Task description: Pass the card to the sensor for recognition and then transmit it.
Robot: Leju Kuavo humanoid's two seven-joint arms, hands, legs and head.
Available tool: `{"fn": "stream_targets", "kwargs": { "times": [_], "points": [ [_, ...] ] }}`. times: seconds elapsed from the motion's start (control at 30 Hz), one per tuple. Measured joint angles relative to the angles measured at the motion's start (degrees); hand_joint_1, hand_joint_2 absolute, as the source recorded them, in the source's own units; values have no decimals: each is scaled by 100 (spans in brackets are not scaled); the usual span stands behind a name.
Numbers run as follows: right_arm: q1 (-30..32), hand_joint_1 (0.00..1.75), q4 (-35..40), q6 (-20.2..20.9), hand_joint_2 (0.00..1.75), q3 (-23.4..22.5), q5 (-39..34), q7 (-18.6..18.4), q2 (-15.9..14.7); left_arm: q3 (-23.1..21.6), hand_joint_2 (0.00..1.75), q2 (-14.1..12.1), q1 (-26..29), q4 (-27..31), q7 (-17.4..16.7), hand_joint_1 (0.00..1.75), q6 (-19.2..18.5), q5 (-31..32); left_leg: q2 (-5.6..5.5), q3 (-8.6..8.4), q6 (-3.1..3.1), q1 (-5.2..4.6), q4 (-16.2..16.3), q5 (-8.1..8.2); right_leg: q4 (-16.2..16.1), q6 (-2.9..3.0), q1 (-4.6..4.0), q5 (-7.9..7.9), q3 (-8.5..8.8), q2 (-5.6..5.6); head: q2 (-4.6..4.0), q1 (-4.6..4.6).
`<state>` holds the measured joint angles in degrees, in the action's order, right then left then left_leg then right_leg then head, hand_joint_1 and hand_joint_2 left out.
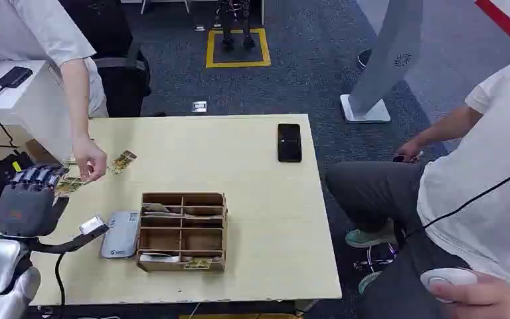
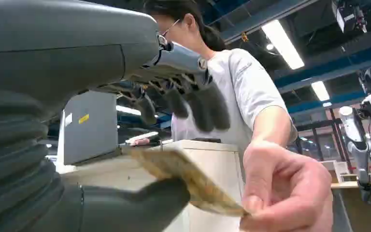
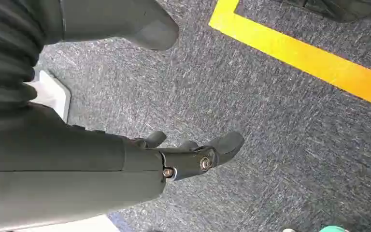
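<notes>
Beige table [image 1: 252,199] | card [image 2: 188,179] flat between left hand [image 1: 26,203], person's hand [image 1: 90,159]

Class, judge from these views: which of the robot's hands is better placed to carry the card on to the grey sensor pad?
Left. The left hand is raised beside the grey sensor pad, meeting the patterned card the person's hand holds. The right hand hangs over carpet.

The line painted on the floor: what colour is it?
Yellow. The line crosses grey carpet, clearest in the right wrist view.

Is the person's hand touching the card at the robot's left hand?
Touching. In the left wrist view the person's hand pinches the card's far end.
</notes>
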<state>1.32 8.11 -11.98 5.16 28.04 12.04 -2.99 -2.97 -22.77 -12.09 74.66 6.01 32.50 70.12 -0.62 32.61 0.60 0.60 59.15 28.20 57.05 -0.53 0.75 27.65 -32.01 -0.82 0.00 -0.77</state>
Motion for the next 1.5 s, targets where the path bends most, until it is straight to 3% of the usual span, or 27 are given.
{"fn": "stream_targets", "kwargs": {
  "times": [0.6,0.73,0.87,0.97,1.03,1.13,1.27,1.5],
  "points": [
    [-1,0,2,0,175,0,11,7,0,0,175,-4,2,2,324,175,0,-538,0,0,0,0,0,0,0,0,0,0,0,0,0,0],
    [-1,0,2,2,175,2,17,7,0,0,175,2,75,28,768,175,-35,-1282,0,0,0,0,0,0,0,0,0,0,0,0,0,0],
    [-4,0,2,-13,175,2,13,-11,0,0,175,140,117,149,979,175,-803,-2525,-2,2,0,0,0,0,0,0,0,0,0,4,0,0],
    [-3,0,4,-17,175,2,13,-11,0,0,175,216,117,201,1008,175,-903,-2608,-2,1,0,-1,0,0,0,0,1,0,1,3,0,0],
    [0,0,4,-17,175,2,7,-15,0,0,175,262,114,216,1008,175,-1197,-2913,-2,1,0,-1,0,0,0,0,1,0,0,3,0,0],
    [0,0,4,-35,175,2,-13,-55,2,13,175,345,116,249,898,175,-2093,-3855,-2,1,0,-1,1,0,0,0,1,0,1,3,0,-2],
    [2,0,4,-57,175,0,-46,-65,2,53,175,433,124,273,422,175,-3243,-5092,-2,2,0,0,0,0,0,0,0,0,1,3,0,0],
    [8,0,4,-79,175,0,-50,-98,4,171,175,426,185,273,179,175,-3482,-5569,-2,3,0,0,0,0,0,0,0,1,0,3,0,0]
  ]
}}
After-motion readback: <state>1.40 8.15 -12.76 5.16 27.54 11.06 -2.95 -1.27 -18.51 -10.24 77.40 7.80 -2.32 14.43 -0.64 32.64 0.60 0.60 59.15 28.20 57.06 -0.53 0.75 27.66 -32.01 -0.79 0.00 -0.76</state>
